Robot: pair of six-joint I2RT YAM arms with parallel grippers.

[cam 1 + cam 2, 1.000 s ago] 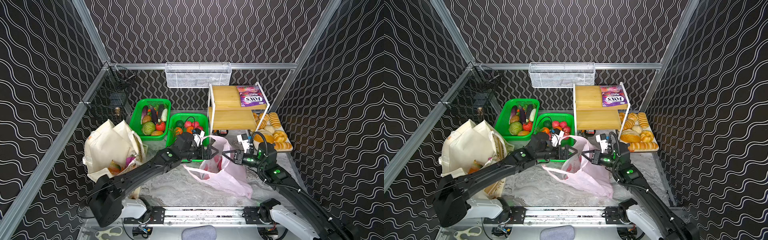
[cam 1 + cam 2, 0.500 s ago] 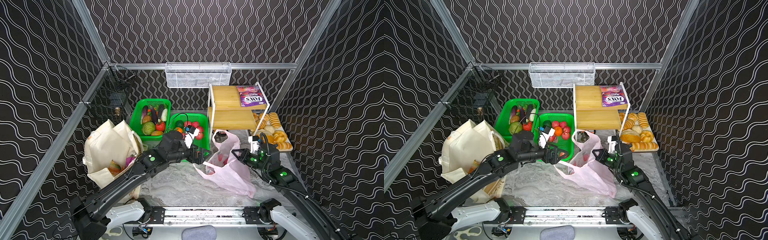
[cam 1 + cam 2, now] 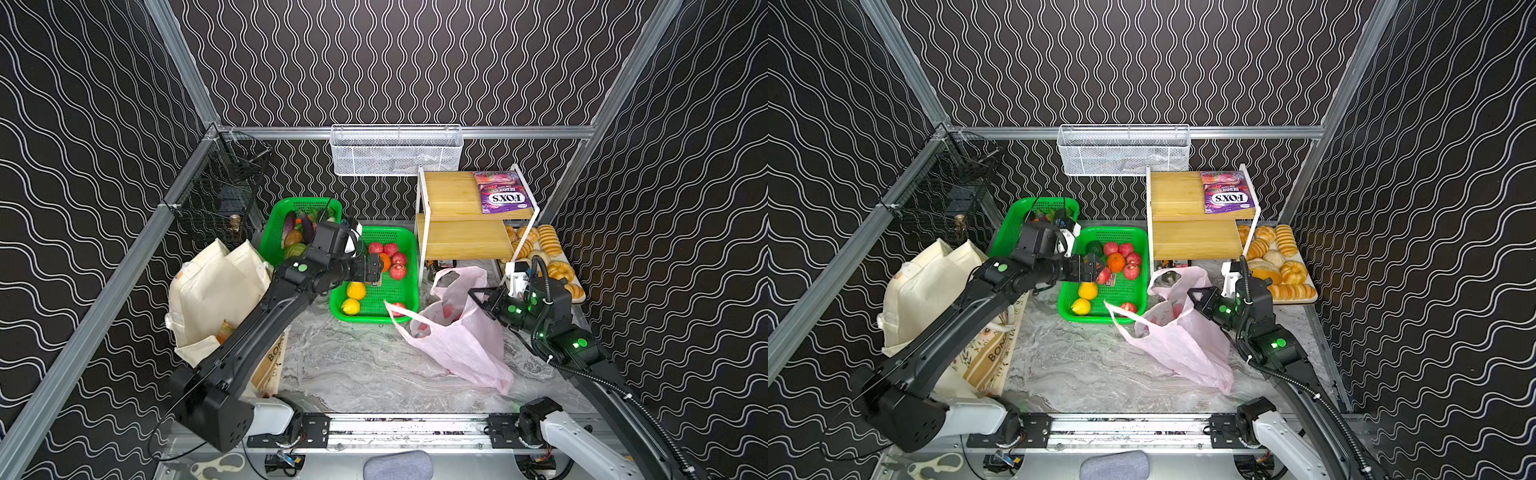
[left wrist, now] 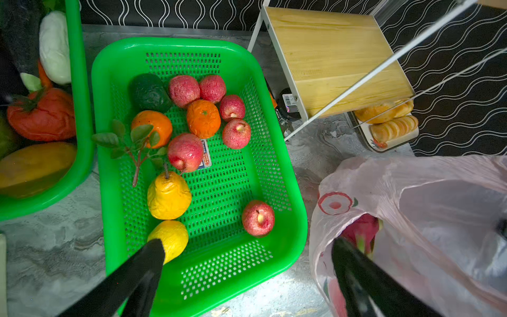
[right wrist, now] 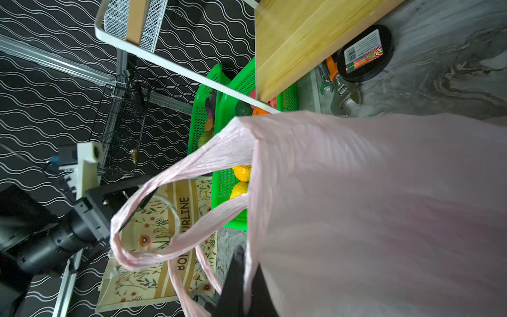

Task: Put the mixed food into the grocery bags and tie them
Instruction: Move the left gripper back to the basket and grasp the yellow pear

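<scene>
The pale-pink plastic grocery bag (image 3: pixel 457 336) (image 3: pixel 1179 340) lies slumped on the marble table with its mouth towards the fruit basket (image 4: pixel 296 192). A pink dragon fruit (image 4: pixel 359 233) shows inside it. My right gripper (image 3: pixel 476 297) (image 5: pixel 244 274) is shut on the bag's rim, and one loop handle (image 5: pixel 142 219) hangs free. My left gripper (image 3: pixel 374 270) (image 4: pixel 247 243) hovers open and empty over the basket's near end. Below it lie red apples (image 4: pixel 185 152), an orange (image 4: pixel 203 118), a yellow pear (image 4: pixel 168 195) and a lemon (image 4: pixel 171 237). The cream canvas tote (image 3: pixel 216 291) stands at the left.
A second green basket (image 3: pixel 274 220) of vegetables sits behind the tote. A two-tier wooden shelf (image 3: pixel 457 199) carries a purple FOX'S packet (image 3: pixel 500 193). Bread rolls (image 3: pixel 548 249) fill a tray at the right. A wrench (image 5: pixel 343 93) and a black tin (image 5: pixel 365 52) lie under the shelf.
My left gripper has drawn back from the bag's mouth, leftwards and away, to over the fruit basket. The right gripper has shifted right with the rim.
</scene>
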